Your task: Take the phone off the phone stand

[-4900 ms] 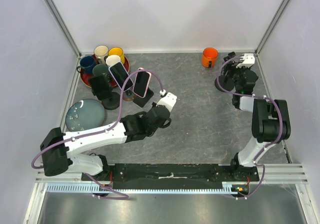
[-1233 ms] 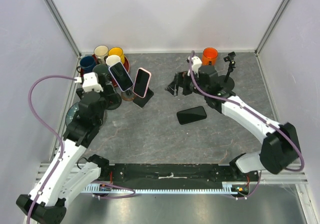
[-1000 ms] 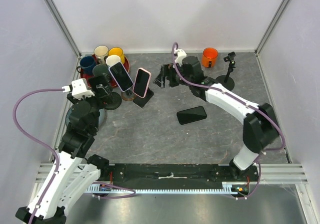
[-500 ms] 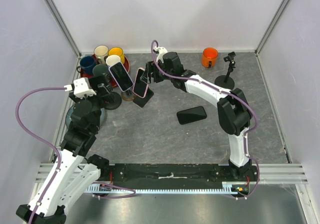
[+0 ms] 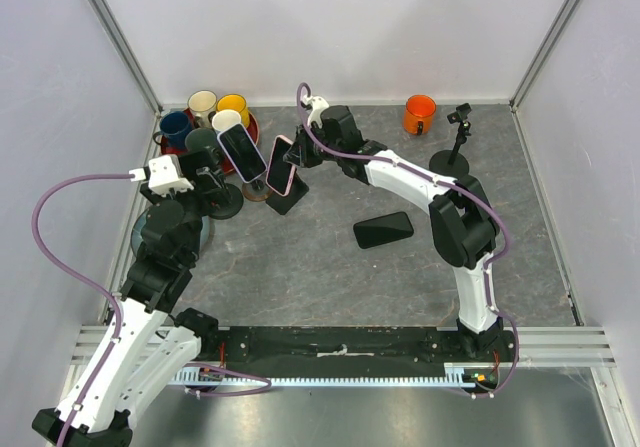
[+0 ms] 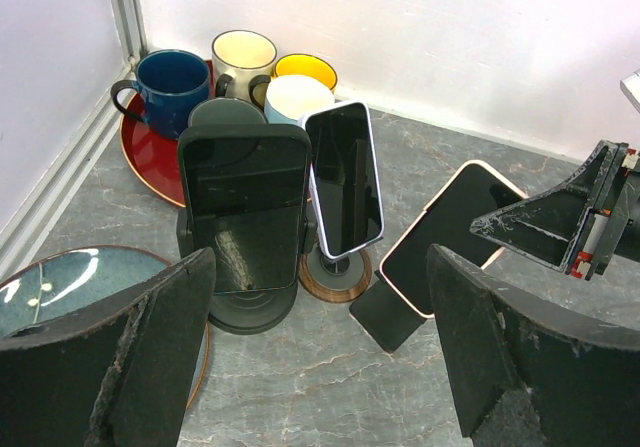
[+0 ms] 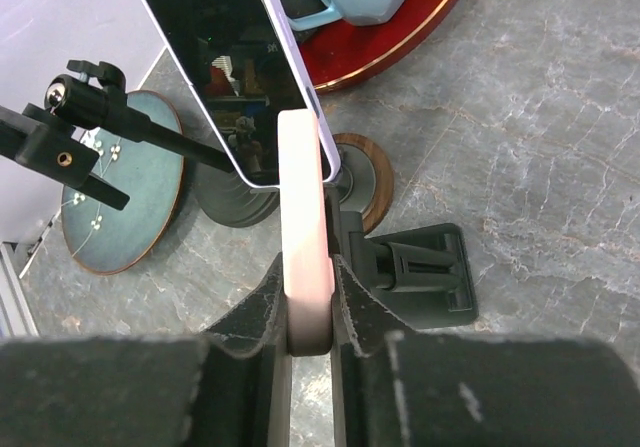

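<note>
A pink-cased phone (image 5: pixel 281 165) leans in a black folding phone stand (image 5: pixel 290 201) left of the table's middle. My right gripper (image 7: pixel 308 307) is shut on the phone's (image 7: pixel 303 227) right edge, one finger on each face. The phone still rests in the stand (image 7: pixel 425 267). My left gripper (image 6: pixel 320 257) hangs open on the left, well short of the phones, with nothing between its fingers. In the left wrist view the pink phone (image 6: pixel 445 232) shows its dark screen, with the right gripper's fingers (image 6: pixel 545 227) at its right edge.
A lilac-cased phone (image 6: pixel 343 177) on a wooden-based stand and a dark phone (image 6: pixel 245 202) on a round black stand sit left of the pink one. Behind them is a red tray (image 6: pixel 150 152) of mugs. A blue plate (image 7: pixel 120 182), a flat black phone (image 5: pixel 383 229), an orange mug (image 5: pixel 420 114) and a small tripod (image 5: pixel 458 137) are also around.
My right arm has swung left across the table from beside the orange mug to the pink phone and shut on its right edge. The left arm has risen and pulled back to the left.
</note>
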